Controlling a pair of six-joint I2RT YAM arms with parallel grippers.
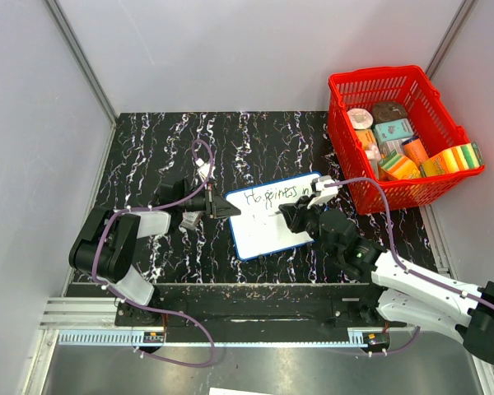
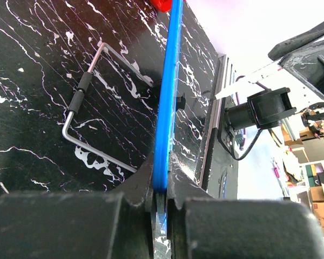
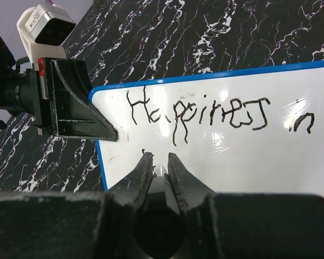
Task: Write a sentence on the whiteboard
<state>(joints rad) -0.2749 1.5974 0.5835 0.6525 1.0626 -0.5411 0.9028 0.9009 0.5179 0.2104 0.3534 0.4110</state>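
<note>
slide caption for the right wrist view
Right tool holds a marker over the whiteboard below the sentence "Happiness in"; left tool clamps the edge.

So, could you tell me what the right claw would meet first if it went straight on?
Most likely the whiteboard: the right claw aims its marker at the white face just below the sentence. Whether the tip already touches is unclear.
</note>
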